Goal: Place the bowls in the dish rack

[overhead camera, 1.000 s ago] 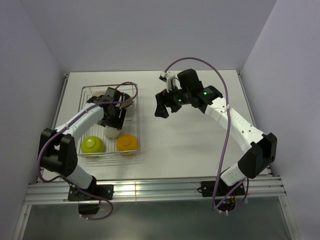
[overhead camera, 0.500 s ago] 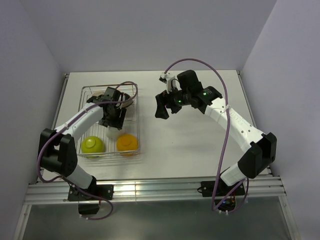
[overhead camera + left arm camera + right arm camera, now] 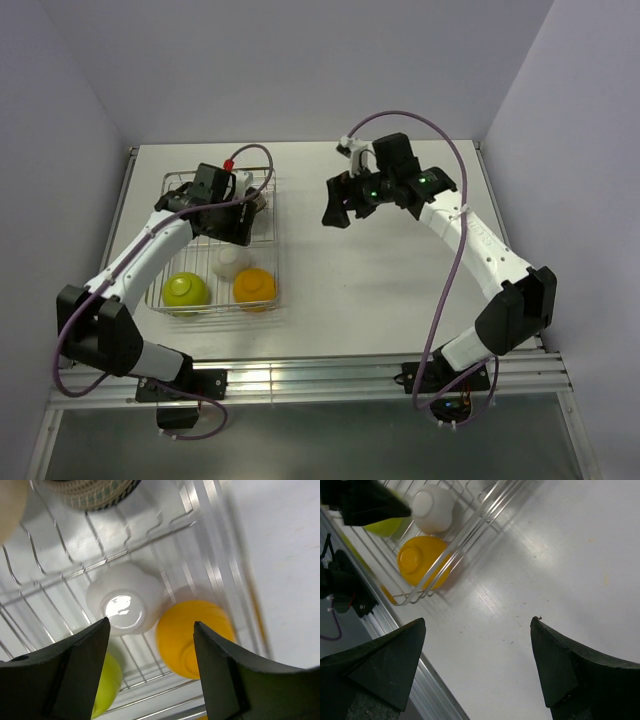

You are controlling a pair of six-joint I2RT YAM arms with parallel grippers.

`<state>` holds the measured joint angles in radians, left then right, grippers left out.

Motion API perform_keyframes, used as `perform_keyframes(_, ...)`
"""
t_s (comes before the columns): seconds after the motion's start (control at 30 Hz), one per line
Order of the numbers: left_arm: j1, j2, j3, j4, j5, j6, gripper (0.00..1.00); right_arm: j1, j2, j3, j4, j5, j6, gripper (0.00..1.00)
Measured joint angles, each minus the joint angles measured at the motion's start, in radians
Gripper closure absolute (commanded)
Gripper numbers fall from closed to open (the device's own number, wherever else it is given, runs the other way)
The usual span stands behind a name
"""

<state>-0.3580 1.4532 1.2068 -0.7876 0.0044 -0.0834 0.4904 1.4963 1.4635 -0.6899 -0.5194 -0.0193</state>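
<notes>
A white table (image 3: pixel 380 290) was shown from above, with the dish rack (image 3: pixel 186 177) set on its left half. The left gripper (image 3: pixel 151 625) was held above the middle of the rack, its jaws spread wide with nothing between them. The right gripper (image 3: pixel 477 622) was hung over bare table well to the right of the rack, likewise spread and empty. The step in hand was judged to be the clearing of the left gripper from the rack. This would be done best by a straight rise with the jaws wide, so that no bowl below was knocked. Inside the rack, the lime-green bowl (image 3: pixel 186 290) was seen in the near left corner and the orange bowl (image 3: pixel 254 287) in the near right corner, base up. The white bowl (image 3: pixel 125 605) was set base up just behind them, close against the orange one. The scalloped patterned bowl (image 3: pixel 90 492) was found toward the far end of the rack. Beside it a pale curved edge (image 3: pixel 9 500) was seen, perhaps the fifth bowl, though too little was shown for certainty.
</notes>
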Motion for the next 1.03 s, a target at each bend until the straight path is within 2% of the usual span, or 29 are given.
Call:
perform_keyframes(0.1, 0.000, -0.047, 0.068, 0.009, 0.089, 0.012, 0.20, -0.105, -0.002, 0.000, -0.002, -0.043, 0.014, 0.07)
perform_keyframes(0.13, 0.000, -0.050, 0.103, 0.012, 0.120, 0.012, 0.10, -0.146, -0.003, 0.000, -0.002, -0.051, 0.021, 0.06)
perform_keyframes(0.2, 0.000, -0.046, 0.173, 0.033, 0.175, 0.016, 0.00, -0.230, -0.010, 0.000, -0.002, -0.059, 0.031, 0.01)
perform_keyframes(0.37, -0.004, 0.003, 0.315, 0.050, 0.244, 0.012, 0.00, -0.409, -0.085, -0.034, 0.003, -0.053, 0.049, 0.00)
perform_keyframes(0.6, -0.006, 0.122, 0.410, 0.046, 0.276, 0.012, 0.00, -0.562, -0.178, -0.104, -0.003, -0.040, 0.044, 0.00)
perform_keyframes(0.83, -0.006, 0.200, 0.412, 0.073, 0.299, -0.008, 0.00, -0.621, -0.152, -0.215, -0.014, -0.019, 0.043, 0.00)
perform_keyframes(1.03, -0.006, 0.249, 0.414, 0.098, 0.315, -0.026, 0.00, -0.621, -0.118, -0.222, -0.023, -0.033, 0.040, 0.00)
